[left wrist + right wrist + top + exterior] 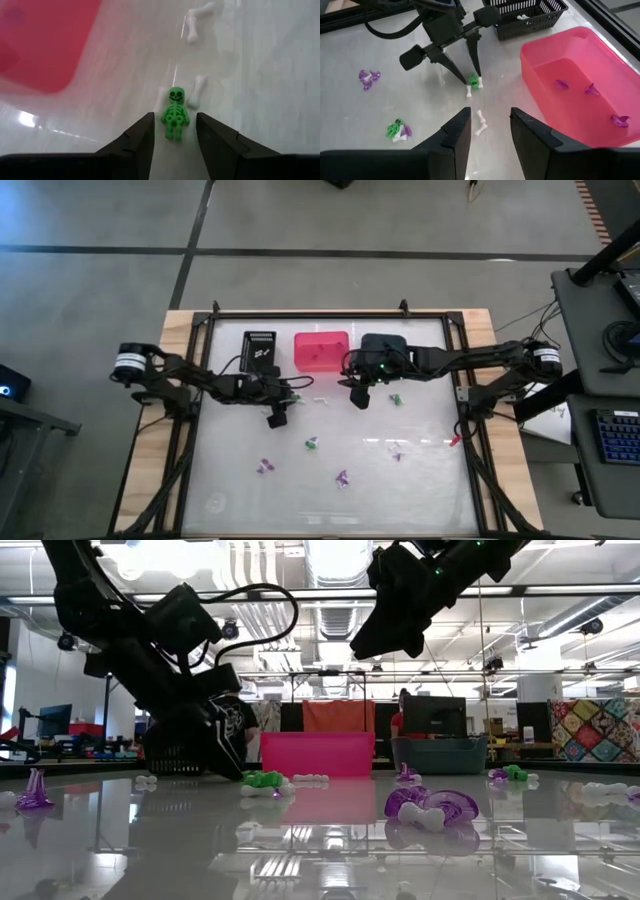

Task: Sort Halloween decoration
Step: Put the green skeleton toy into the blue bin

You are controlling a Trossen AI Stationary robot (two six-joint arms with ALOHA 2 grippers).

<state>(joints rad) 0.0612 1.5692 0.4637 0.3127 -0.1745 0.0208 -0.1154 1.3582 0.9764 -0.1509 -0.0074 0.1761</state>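
left tool (173,131) is down on the worktop (420,480), fingers part open either side of a green skeleton (175,112) lying flat, nothing gripped yet. a white bone (198,91) lies just beside the skeleton, another white bone (199,19) farther off. in the high view that spot is at about 11 o'clock from worktop centre, just below the pink bin (321,350).

right tool (487,127) hangs raised, part open and empty, by the teal bin (382,344).

rest of the decoration: purple bits (265,466) and (342,478) toward 6-7 o'clock, a green one (312,443) near centre, more at 3 o'clock (396,398). the pink bin already has 3 purple pieces (591,90); the black bin (261,349) holds something white.

how i'd do it: keep the skeleton centred, close slowly on its torso, not the head. watch the near bone; it sits close to one finger and could get pinched or flicked. lift straight up before moving. judging by the sorting, green probably goes to the teal bin.

no readable labels or writing anywhere.
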